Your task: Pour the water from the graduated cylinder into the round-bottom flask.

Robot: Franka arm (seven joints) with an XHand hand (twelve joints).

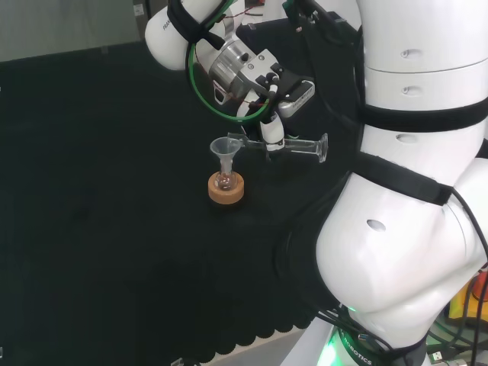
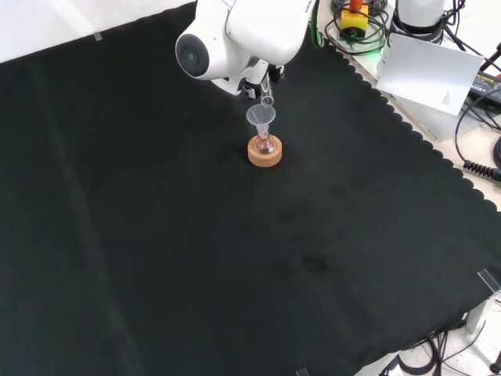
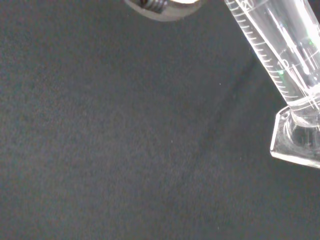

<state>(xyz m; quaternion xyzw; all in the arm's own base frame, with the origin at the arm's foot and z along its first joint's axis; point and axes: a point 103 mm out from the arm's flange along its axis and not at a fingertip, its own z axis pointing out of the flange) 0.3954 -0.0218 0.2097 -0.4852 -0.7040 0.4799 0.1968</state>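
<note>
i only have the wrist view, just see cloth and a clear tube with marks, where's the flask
Observer: In the head view the round-bottom flask sits on a cork ring, with a funnel in its neck.
Operator: is the cylinder over it
Observer: The graduated cylinder lies nearly level, its mouth at the funnel's rim, its base pointing toward the arm.
Operator: hand got it properly
Observer: The hand is curled round the cylinder's middle.
Operator: anything in the flask
Observer: The front view shows a pinkish tint low in the flask; I cannot tell how full it is.

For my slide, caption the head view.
Hand tips graduated cylinder sideways over funnel in flask on cork ring.
</note>
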